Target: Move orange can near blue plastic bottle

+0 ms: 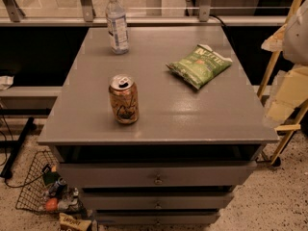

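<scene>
The orange can (pixel 123 100) stands upright on the grey cabinet top (pixel 159 114), at front left, with its silver pull-tab top showing. The blue plastic bottle (pixel 117 23) stands upright at the back left corner, well behind the can, with a white cap and pale label. My gripper (pixel 288 97) shows as a pale shape at the right edge of the view, off the cabinet's right side. It is far from both the can and the bottle and holds nothing that I can see.
A green chip bag (pixel 198 65) lies at the back right of the top. The cabinet has drawers (pixel 156 174) below. A wire basket (pixel 41 186) with items sits on the floor at left. A wooden frame (pixel 275 57) stands at right.
</scene>
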Action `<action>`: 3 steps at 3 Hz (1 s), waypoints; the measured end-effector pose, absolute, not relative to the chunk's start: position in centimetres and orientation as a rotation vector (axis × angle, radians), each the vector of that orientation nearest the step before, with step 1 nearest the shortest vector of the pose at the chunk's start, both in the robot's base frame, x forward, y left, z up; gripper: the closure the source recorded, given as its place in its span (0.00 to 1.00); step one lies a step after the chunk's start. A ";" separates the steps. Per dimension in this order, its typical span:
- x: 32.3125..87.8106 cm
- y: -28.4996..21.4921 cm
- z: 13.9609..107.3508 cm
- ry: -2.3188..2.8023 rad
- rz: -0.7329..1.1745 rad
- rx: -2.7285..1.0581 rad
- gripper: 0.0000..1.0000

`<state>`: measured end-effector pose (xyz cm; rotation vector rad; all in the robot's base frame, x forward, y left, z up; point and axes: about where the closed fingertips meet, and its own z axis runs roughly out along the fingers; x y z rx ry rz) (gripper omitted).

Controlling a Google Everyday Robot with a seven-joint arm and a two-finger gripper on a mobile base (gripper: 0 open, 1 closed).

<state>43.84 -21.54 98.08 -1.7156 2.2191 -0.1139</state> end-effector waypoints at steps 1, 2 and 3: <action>43.8 -21.5 98.1 2.219 -0.114 -1.715 0.00; 45.6 -19.1 96.6 2.134 0.002 -1.763 0.00; 48.3 -14.2 93.5 1.970 0.255 -1.859 0.00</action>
